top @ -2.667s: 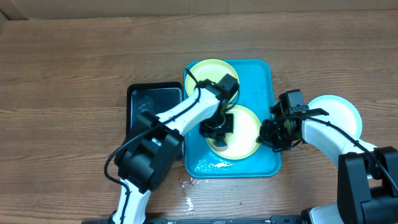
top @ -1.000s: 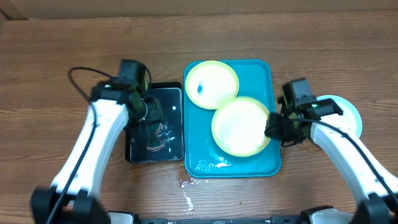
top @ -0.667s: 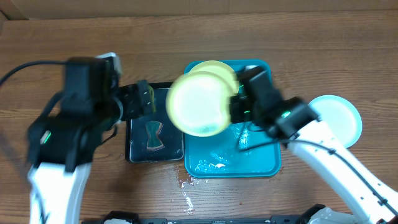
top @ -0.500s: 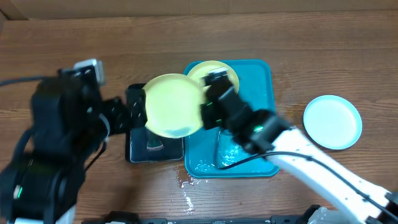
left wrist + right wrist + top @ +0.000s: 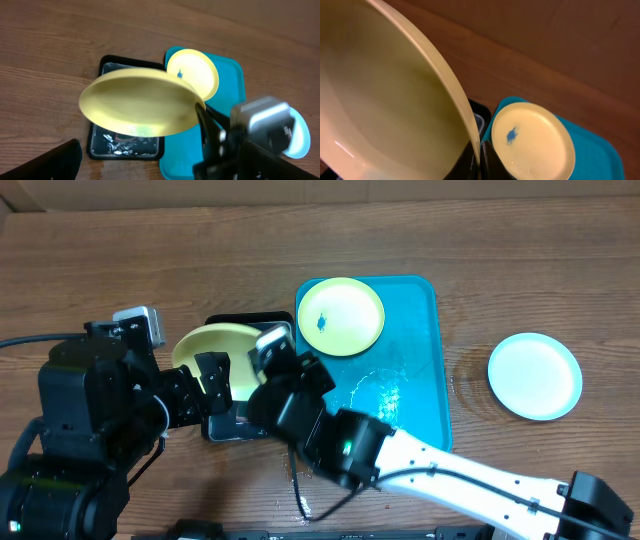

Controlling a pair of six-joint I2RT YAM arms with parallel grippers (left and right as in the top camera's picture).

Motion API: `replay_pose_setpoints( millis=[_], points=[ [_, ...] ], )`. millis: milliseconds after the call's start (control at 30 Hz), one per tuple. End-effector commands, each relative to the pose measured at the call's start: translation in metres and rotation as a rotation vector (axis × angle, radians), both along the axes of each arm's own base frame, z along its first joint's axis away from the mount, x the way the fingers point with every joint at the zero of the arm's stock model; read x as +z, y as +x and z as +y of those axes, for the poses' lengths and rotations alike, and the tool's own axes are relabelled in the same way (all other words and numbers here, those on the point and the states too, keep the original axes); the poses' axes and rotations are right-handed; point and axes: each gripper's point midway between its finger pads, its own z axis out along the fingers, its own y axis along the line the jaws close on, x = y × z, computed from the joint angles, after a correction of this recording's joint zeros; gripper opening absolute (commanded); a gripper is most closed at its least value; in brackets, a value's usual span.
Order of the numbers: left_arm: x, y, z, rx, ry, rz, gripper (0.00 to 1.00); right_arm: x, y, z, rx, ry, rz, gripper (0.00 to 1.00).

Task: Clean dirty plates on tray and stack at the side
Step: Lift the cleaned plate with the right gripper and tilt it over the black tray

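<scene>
**Held plate over the black tray: free rim facing the left arm**

- Turquoise tray (image 5: 415,320): lying right of centre and carrying one dirty plate (image 5: 341,316), blue-smeared, flat in its far left corner. The rest is showing wet, bare plastic.
- Black tray (image 5: 120,62): sitting just left of the turquoise tray, with water inside.
- Held plate (image 5: 215,342): hanging tilted above the black tray, touching nothing below.
- Pale plate (image 5: 534,376): resting alone on the table, well to the right.
- Right gripper (image 5: 479,157): reaching across and pinching the held plate's rim on the side towards the turquoise tray.
- Left gripper (image 5: 215,380): hovering just beside the plate's near edge, fingers apparently spread and gripping nothing. It is judged the nearer arm for wiping.
</scene>
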Motion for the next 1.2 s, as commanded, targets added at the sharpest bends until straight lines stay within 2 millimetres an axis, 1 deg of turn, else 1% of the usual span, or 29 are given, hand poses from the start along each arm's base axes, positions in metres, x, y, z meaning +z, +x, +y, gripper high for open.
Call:
replay_pose_setpoints(
  millis=[0, 167, 300, 600, 633, 700, 733, 767, 800, 867, 933, 967, 1067, 1167],
  points=[
    [-0.005, 0.003, 0.002, 0.0, 0.014, 0.021, 1.0, 0.037, -0.004, -0.013, -0.09, -0.079, -0.166, 0.04],
    [-0.008, 0.007, 0.001, 0.0, 0.016, 0.039, 1.0, 0.042, -0.009, -0.009, -0.06, -0.135, -0.204, 0.04],
    [-0.012, 0.011, 0.001, 0.0, 0.018, 0.056, 1.0, 0.043, -0.009, -0.012, -0.074, -0.143, -0.21, 0.04],
    [-0.025, 0.024, -0.002, -0.001, 0.024, 0.113, 1.0, 0.042, -0.013, -0.008, -0.061, -0.144, -0.209, 0.04],
    [-0.027, 0.024, -0.004, -0.01, 0.011, 0.123, 1.0, 0.042, -0.013, -0.008, -0.061, -0.144, -0.209, 0.04],
    [-0.033, 0.015, -0.015, -0.055, -0.033, 0.175, 1.0, 0.042, -0.013, -0.008, -0.061, -0.144, -0.209, 0.04],
    [-0.031, 0.016, -0.018, -0.068, -0.051, 0.169, 1.0, 0.042, -0.013, -0.008, -0.061, -0.144, -0.209, 0.04],
    [-0.029, 0.015, -0.018, -0.065, -0.051, 0.166, 1.0, 0.042, -0.013, -0.008, -0.061, -0.146, -0.209, 0.04],
    [-0.026, 0.013, -0.013, -0.042, -0.035, 0.153, 1.0, 0.042, -0.013, -0.009, -0.06, -0.147, -0.208, 0.04],
    [-0.019, 0.009, 0.006, 0.063, 0.004, 0.119, 1.0, 0.041, -0.014, -0.009, -0.06, -0.155, -0.206, 0.04],
    [-0.008, -0.006, 0.034, 0.221, 0.056, 0.067, 1.0, 0.039, -0.014, -0.01, -0.058, -0.165, -0.203, 0.04],
    [-0.003, -0.014, 0.047, 0.288, 0.079, 0.044, 1.0, 0.039, -0.014, -0.01, -0.058, -0.168, -0.202, 0.04],
    [0.007, -0.051, 0.089, 0.54, 0.136, -0.017, 1.0, 0.039, -0.014, -0.01, -0.058, -0.166, -0.203, 0.04],
    [0.011, -0.082, 0.115, 0.715, 0.15, -0.053, 1.0, 0.04, -0.014, -0.01, -0.06, -0.157, -0.204, 0.04]
  ],
)
